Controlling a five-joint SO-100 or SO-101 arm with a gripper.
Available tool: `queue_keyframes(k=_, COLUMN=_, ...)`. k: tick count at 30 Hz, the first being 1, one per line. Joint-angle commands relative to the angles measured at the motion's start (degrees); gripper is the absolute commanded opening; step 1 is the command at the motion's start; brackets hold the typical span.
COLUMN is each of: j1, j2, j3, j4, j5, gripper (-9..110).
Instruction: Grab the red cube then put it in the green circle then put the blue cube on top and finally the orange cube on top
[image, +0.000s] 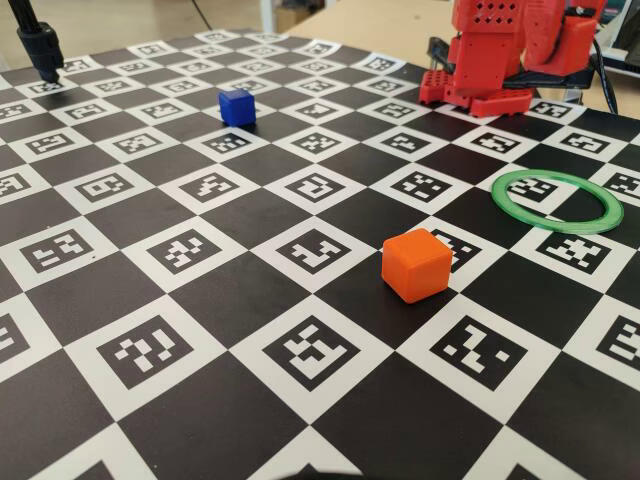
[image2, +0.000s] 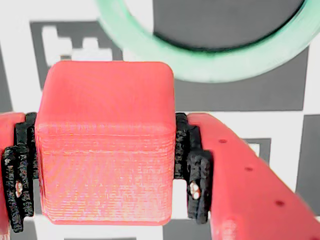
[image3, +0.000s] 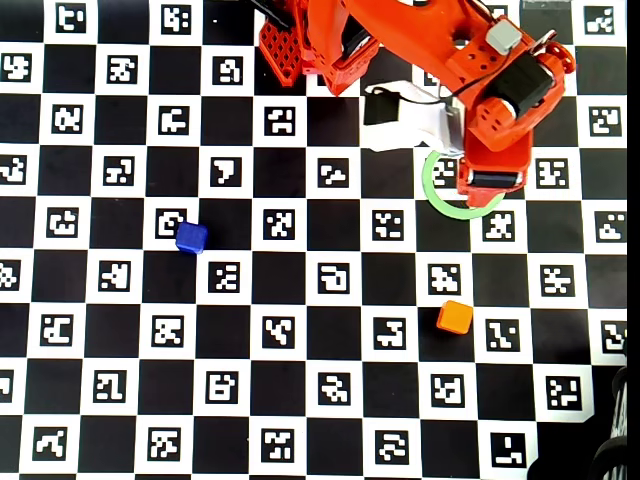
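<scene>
matte red cube, layered faces, rounded edges, clamped in gripper

The fixed view sits low at one edge of the tabletop, looking across it toward the arm's base. The overhead view faces straight down from high up — covering the whole board. The wrist view hangs very close above the claw. All three share the green circle.
</scene>
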Motion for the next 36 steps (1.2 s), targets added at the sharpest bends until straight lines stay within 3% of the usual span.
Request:
queue_keyframes(k=1, j1=-1.6, j2=0.3, j3=0.3, j4=-4.3, j5=0.4, gripper=0)
queue_keyframes(k=17, j1=-3.1, j2=-2.5, j3=14.8, j4=-19.6, j5=0.4, gripper=0)
queue_keyframes(k=36, j1=-4.1, j2=5.4, j3=23.3, j4=-22.3, j5=-2.8, gripper=0)
